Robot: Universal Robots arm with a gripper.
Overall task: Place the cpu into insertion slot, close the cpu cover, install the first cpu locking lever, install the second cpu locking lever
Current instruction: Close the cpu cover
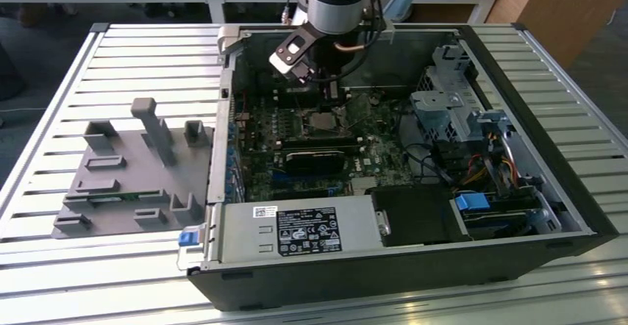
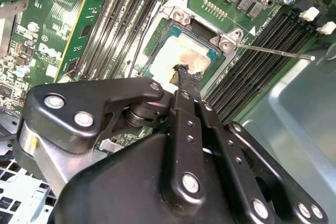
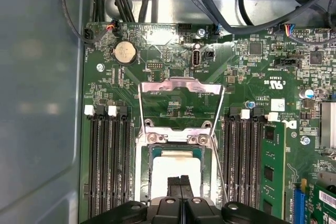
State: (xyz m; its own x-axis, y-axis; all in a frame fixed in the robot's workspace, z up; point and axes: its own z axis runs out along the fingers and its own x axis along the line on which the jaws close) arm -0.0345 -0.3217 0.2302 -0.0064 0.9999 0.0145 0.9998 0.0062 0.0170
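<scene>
Gripper (image 3: 181,182) closed with nothing in it, tips over the cpu (image 3: 176,169), which lies flat in the insertion slot (image 3: 143,182).
Cpu cover (image 3: 181,85) is flipped open beside the slot. Seating likely wants light, straight-down contact at chip centre, no sideways drag.

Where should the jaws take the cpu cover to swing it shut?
By the free end bar of the cpu cover, opposite its hinge at the insertion slot. The cover is flipped open, and its square window leaves that thin bar bare on both faces. So probably come from above the board, with the jaws straddling the bar.
</scene>
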